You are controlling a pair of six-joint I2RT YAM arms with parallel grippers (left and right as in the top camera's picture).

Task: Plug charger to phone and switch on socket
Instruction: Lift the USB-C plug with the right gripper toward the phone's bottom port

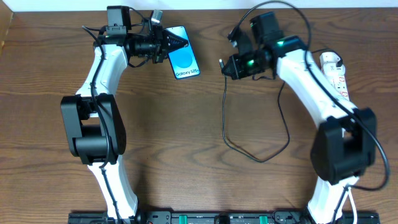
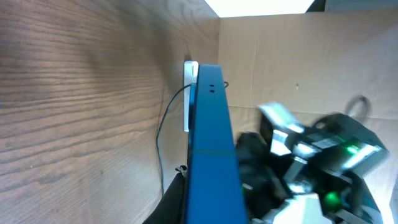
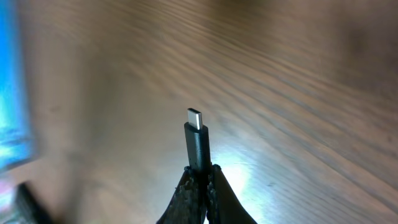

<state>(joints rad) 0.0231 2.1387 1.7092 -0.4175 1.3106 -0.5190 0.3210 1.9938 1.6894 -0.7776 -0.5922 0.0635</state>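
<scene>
The phone (image 1: 183,59), blue screen with "Galaxy S25" text, is at the table's far middle-left. My left gripper (image 1: 175,42) is shut on its far end. In the left wrist view the phone (image 2: 211,143) shows edge-on, tilted, between the fingers. My right gripper (image 1: 227,67) is shut on the charger's black connector tip (image 3: 198,144), which points toward the phone, a gap apart. The phone shows as a blue blur at the left of the right wrist view (image 3: 12,93). The charger's black cable (image 1: 225,118) loops down over the table. The white socket (image 1: 336,73) lies at the far right.
A cardboard wall (image 2: 298,56) stands beyond the table's right edge. The cable loop (image 1: 267,152) lies in the table's middle right, under my right arm. The socket's white cord (image 1: 351,202) runs down by the right arm's base.
</scene>
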